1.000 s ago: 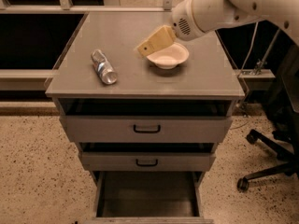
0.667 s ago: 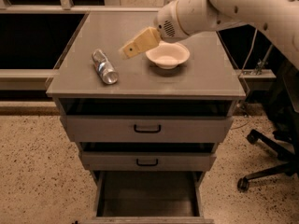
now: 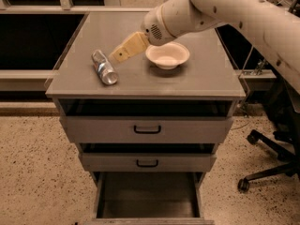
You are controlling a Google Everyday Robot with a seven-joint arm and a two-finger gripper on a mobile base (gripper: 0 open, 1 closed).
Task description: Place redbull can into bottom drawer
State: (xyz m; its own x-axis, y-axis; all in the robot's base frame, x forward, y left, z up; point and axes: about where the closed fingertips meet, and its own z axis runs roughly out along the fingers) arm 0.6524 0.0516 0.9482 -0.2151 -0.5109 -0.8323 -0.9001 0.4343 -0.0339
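Swung left from above the bowl a second ago, my gripper (image 3: 118, 56) now hangs low over the cabinet top (image 3: 206, 81), just beside the upper end of the can (image 3: 104, 67); I cannot tell whether it touches the can, nor whether it is open or closed. I count one can, one white bowl (image 3: 167, 55), three drawers and one office chair (image 3: 265, 161). The can and the bowl lie where they did. The can is on its side on the left half of the top, well apart from the bottom drawer (image 3: 147, 201), which stands pulled out at the foot of the cabinet beneath two shallower drawers with black handles. My one white arm (image 3: 220, 8) reaches in from the upper right, passing above the bowl and slanting down to the left.
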